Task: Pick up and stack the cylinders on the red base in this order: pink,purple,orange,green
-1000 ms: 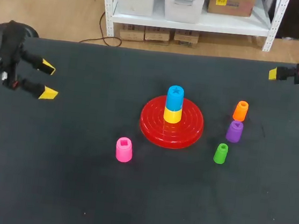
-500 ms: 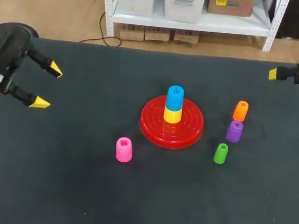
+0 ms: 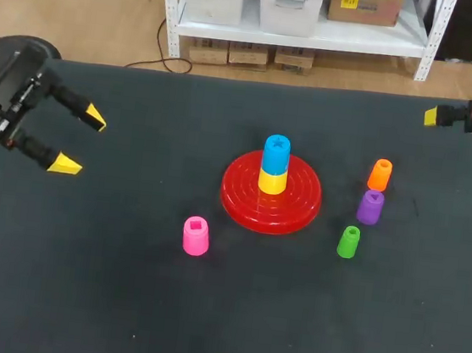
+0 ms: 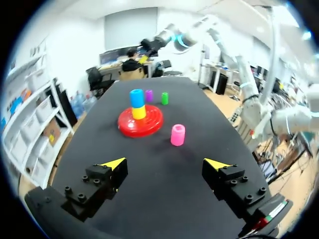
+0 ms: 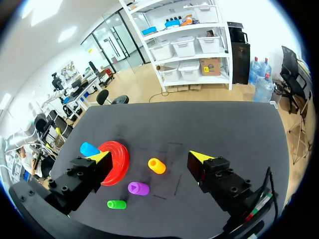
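Both spread wide and empty, the left gripper (image 3: 81, 140) and right gripper (image 5: 150, 156) hang over opposite edges of the black table (image 3: 77, 295), well apart from the pink plastic cylinder (image 3: 196, 235)

No letters, numbers or labels can be read on anything lying on the bench (image 3: 119, 300). The only marks to be made out are cut-out shapes in the cylinder tops. A square is sunk into the top of the pink cylinder (image 3: 196, 235), below and left of the frame's centre in the head view. A star-like shape is seen in the top of the blue cylinder (image 3: 276, 153), near the centre.
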`<state>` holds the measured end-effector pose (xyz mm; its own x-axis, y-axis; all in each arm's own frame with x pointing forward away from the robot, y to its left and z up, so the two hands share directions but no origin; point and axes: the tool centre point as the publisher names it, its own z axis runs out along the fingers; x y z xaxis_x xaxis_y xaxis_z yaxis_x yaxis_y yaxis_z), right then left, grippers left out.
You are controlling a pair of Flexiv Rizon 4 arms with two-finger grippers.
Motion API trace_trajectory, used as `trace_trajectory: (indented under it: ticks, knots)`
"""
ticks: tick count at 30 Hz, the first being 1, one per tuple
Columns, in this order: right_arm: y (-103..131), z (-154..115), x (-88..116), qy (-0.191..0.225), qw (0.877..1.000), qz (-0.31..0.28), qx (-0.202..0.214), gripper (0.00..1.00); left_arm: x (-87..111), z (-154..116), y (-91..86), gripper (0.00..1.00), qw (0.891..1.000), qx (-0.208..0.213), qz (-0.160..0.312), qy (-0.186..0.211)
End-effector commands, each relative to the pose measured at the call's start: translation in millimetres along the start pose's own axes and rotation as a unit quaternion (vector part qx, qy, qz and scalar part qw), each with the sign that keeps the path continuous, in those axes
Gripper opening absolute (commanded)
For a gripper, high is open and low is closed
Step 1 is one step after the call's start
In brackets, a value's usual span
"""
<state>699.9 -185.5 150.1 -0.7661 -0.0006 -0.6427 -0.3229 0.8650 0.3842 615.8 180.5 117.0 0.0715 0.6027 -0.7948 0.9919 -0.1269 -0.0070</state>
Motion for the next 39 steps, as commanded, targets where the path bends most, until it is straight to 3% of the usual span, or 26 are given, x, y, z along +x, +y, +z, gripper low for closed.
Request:
trace_trajectory:
  ticks: [1, 11, 15, 26, 27, 29, 32, 35, 37, 39]
  knots:
    - [-0.1, 0.4, -0.1, 0.000, 1.000, 0.000, 0.000, 1.00, 4.7, 2.4, 2.0, 1.00, 1.000, -0.020, -0.007, 0.002]
    - [-0.1, 0.4, -0.1, 0.000, 1.000, 0.000, 0.000, 1.00, 8.6, 2.4, 7.0, 1.00, 0.998, -0.049, -0.033, -0.010]
    - [-0.1, 0.4, -0.1, 0.000, 1.000, 0.000, 0.000, 1.00, 8.1, 4.1, 9.8, 1.00, 0.997, -0.069, -0.036, 0.005]
    - [-0.1, 0.4, -0.1, 0.000, 1.000, 0.000, 0.000, 1.00, 7.5, 4.3, 9.9, 1.00, 0.997, -0.068, -0.033, 0.005]
    - [1.8, -4.0, -4.3, 0.003, 1.000, -0.017, 0.014, 1.00, 7.5, 4.3, 9.9, 1.00, 0.997, -0.068, -0.033, 0.005]
    - [14.9, -10.6, -14.2, 0.014, 0.997, -0.067, 0.041, 1.00, 7.5, 4.3, 9.9, 1.00, 0.997, -0.068, -0.033, 0.005]
    - [51.0, -9.7, -23.7, 0.040, 0.988, -0.147, 0.031, 1.00, 7.5, 4.3, 9.9, 1.00, 0.997, -0.068, -0.033, 0.005]
    - [95.4, 5.0, -18.5, 0.087, 0.968, -0.234, 0.011, 1.00, 7.5, 4.3, 9.9, 1.00, 0.997, -0.068, -0.033, 0.005]
    - [129.4, 14.5, -8.5, 0.115, 0.947, -0.301, -0.008, 1.00, 7.5, 4.3, 9.9, 1.00, 0.997, -0.068, -0.033, 0.005]
    - [150.3, 17.4, -1.5, 0.127, 0.933, -0.336, -0.027, 1.00, 7.5, 4.3, 9.9, 1.00, 0.997, -0.068, -0.033, 0.005]
